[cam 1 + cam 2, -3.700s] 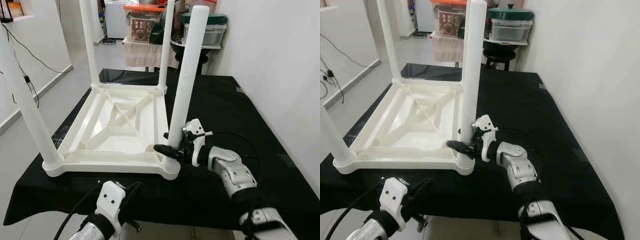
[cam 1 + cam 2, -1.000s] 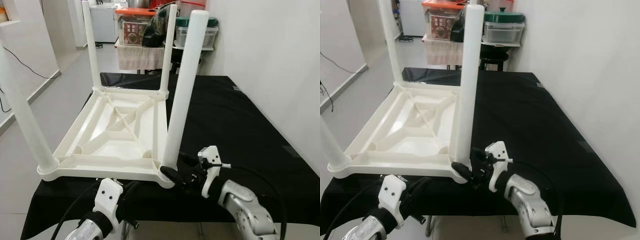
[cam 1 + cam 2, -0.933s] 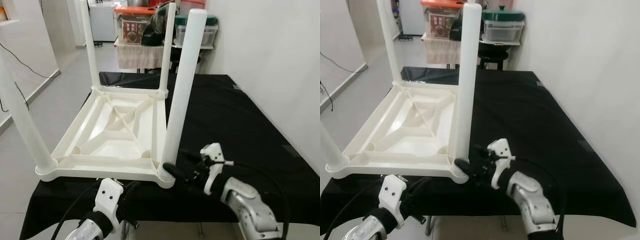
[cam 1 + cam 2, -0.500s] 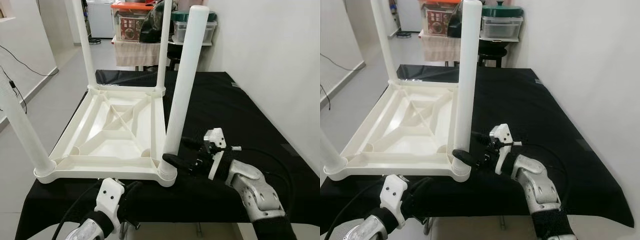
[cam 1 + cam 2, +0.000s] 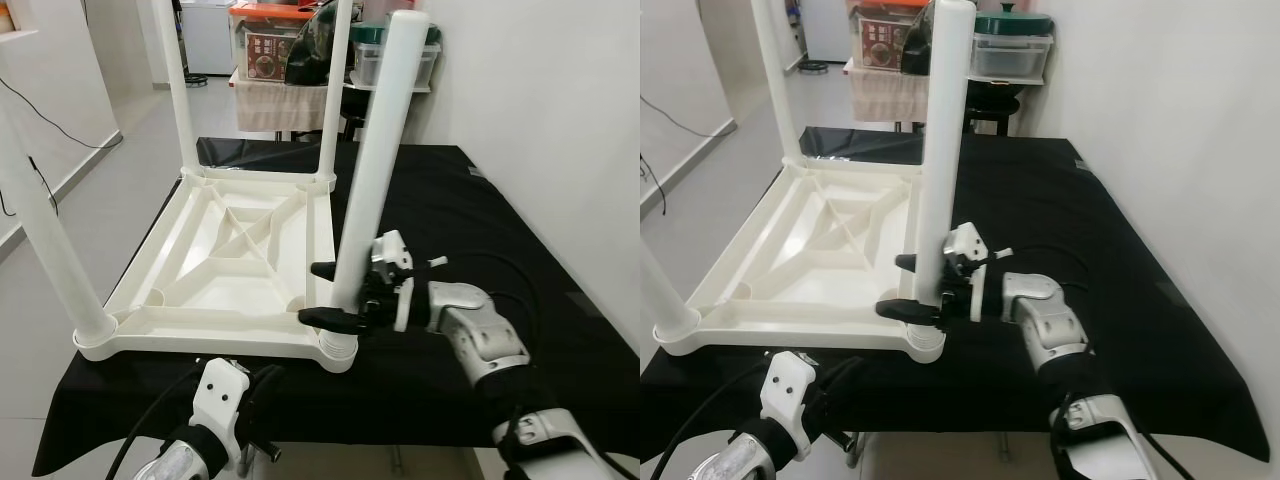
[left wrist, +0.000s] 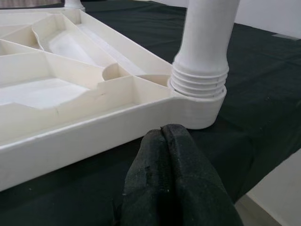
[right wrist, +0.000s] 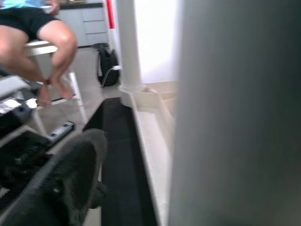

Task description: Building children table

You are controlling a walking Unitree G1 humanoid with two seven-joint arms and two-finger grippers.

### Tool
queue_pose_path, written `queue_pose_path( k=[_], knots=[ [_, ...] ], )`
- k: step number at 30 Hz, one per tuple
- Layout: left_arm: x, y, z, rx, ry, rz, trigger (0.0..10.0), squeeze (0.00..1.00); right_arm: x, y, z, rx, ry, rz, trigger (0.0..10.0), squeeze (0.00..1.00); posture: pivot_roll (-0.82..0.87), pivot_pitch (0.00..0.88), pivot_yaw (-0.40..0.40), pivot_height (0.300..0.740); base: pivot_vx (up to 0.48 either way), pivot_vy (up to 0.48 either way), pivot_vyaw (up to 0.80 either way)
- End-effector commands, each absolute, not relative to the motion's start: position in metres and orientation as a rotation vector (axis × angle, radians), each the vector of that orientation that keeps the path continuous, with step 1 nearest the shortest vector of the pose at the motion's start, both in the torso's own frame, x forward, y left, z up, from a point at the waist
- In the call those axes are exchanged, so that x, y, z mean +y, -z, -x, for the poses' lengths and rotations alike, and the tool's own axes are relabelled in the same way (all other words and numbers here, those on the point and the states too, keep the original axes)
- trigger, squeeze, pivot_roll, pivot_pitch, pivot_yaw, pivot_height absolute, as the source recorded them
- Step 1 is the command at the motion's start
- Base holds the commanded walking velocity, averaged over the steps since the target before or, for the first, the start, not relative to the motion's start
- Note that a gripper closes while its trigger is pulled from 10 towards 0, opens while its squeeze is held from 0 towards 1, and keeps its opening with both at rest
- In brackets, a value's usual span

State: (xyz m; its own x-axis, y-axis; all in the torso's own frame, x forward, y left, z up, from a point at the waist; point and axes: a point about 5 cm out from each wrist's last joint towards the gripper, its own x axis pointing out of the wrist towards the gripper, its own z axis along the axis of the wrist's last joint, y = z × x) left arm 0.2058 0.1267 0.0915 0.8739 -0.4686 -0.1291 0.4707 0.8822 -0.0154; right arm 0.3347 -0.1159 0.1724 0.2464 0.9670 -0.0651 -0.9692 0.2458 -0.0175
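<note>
**Robot braces last leg of upturned children's table**

While the table [image 5: 240, 260] lies upside down at the counter's [image 5: 480, 220] near-left corner, the right gripper [image 5: 333, 295] straddles the nearest leg [image 5: 372, 170], fingers spread, unclenched. Squeezing low and turning should screw it in. Left gripper [image 6: 171, 141] idles, fingers together.

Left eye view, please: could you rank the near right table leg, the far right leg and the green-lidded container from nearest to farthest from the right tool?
1. Near right table leg, between the right tool's fingers.
2. Far right leg, at the tabletop's back corner.
3. Green-lidded container, beyond the black table.
</note>
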Motion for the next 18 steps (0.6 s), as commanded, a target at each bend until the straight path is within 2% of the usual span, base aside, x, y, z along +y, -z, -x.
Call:
queue_pose_path(
  k=[1, 9, 16, 18],
  knots=[
    [0.125, -0.09, -0.204, 0.139, 0.494, -0.022, 10.0, 0.0, -0.111, -0.164, -0.34, 0.065, -1.291, 0.065, 0.0, 0.0, 0.05, 0.0, -0.077, 0.74, 0.0, 0.0, 0.0],
    [0.124, -0.089, -0.203, 0.14, 0.494, -0.021, 10.0, 0.0, -0.118, -0.162, -0.343, 0.064, -1.262, 0.045, 0.0, 0.0, 0.04, 0.0, -0.074, 0.74, 0.0, 0.0, 0.0],
    [0.123, -0.088, -0.203, 0.143, 0.503, -0.012, 10.0, 0.0, -0.14, -0.156, -0.341, 0.066, -1.173, 0.042, 0.0, 0.0, 0.03, 0.0, -0.069, 0.74, 0.0, 0.0, 0.0],
    [0.123, -0.088, -0.202, 0.143, 0.504, -0.011, 10.0, 0.0, -0.156, -0.15, -0.336, 0.066, -1.064, 0.041, 0.0, 0.0, 0.02, 0.0, -0.064, 0.74, 0.0, 0.0, 0.0]
  ],
)
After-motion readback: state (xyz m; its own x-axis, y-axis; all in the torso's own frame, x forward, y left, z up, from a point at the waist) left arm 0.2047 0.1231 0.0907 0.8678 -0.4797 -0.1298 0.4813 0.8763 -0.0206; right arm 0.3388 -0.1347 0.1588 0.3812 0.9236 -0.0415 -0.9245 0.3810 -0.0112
